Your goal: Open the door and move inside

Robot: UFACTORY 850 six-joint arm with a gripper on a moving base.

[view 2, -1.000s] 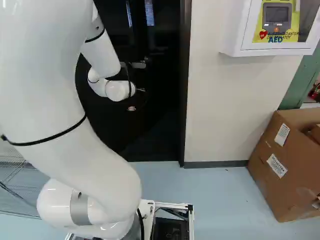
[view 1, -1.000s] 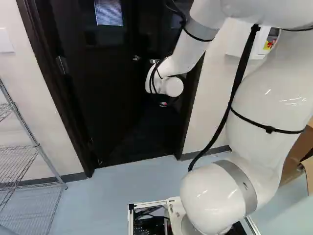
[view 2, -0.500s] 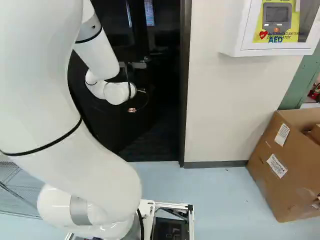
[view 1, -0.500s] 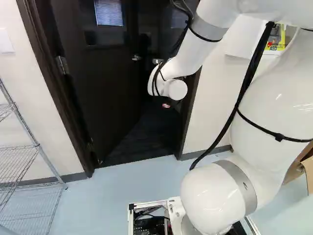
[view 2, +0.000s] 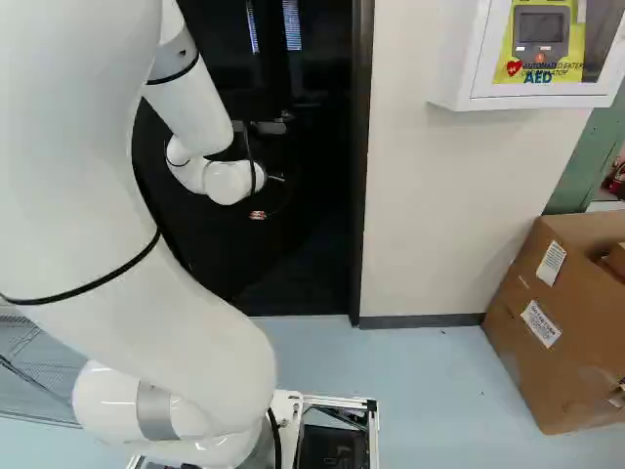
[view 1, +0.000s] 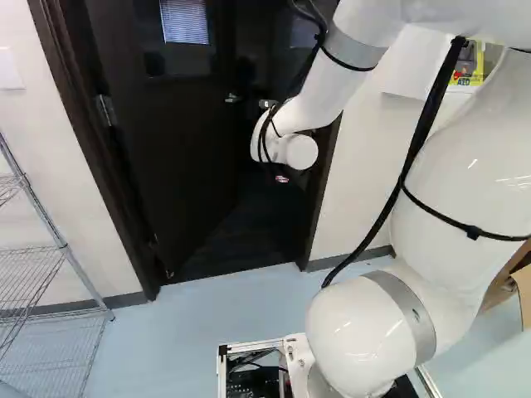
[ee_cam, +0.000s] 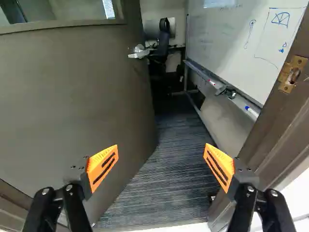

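Pale blue floor (view 1: 207, 311) hasn't shifted, so base is parked. Arm (view 1: 427, 178) nudged slightly after the first frame, static since. Gripper (ee_cam: 161, 157) released, nothing in it. Door (ee_cam: 72, 96) at my 10 o'clock, ajar inward, no visible swing this last half second; lever handle (ee_cam: 139, 52) near 12, frame (ee_cam: 277, 130) at 2. Probably needs a wider push before I drive in.

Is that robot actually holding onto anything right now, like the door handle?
No, nothing is held: the gripper stands open with nothing between its fingers, and the door handle is out ahead, untouched.
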